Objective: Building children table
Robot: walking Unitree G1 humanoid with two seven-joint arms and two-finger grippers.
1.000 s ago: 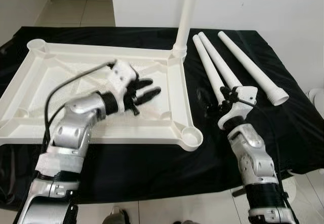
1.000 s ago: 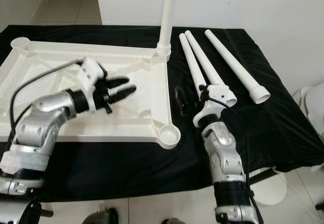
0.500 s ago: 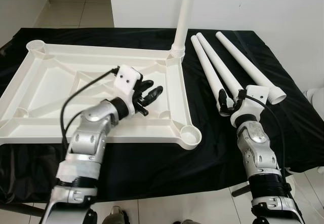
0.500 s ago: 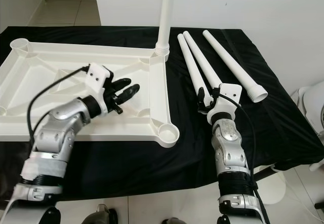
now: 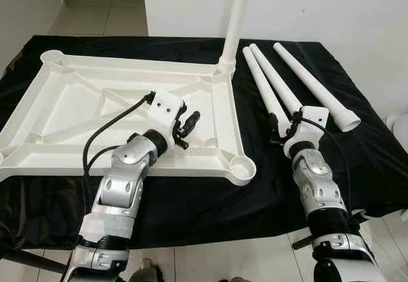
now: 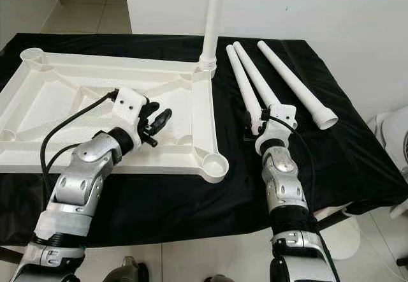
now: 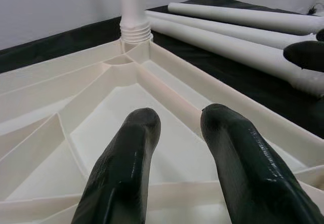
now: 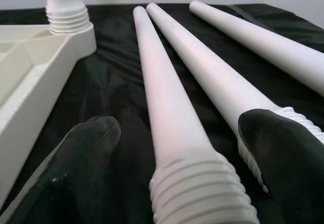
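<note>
I note my right gripper [image 8: 177, 148] has advanced onto the nearest loose leg [image 5: 266, 90] beside the tabletop [image 5: 224, 119], fingers apart astride its threaded end, seemingly not yet clamped. Left gripper [image 5: 185, 124], parted, hovers over the tabletop. One leg [image 5: 237, 14] is fitted.

A white plastic tabletop [image 5: 76, 87] lay upside down on the black-covered surface, its ribbed underside facing up and a round socket at each corner. One white leg [image 5: 237, 14] stood upright, screwed into the far corner socket nearest the loose legs. Beside the tabletop, three more tapered white legs lay flat: two [image 5: 262, 84] [image 5: 276, 81] close together, almost touching, and the third [image 5: 312, 85] a little apart, all with their threaded thick ends pointing toward the near edge.
</note>
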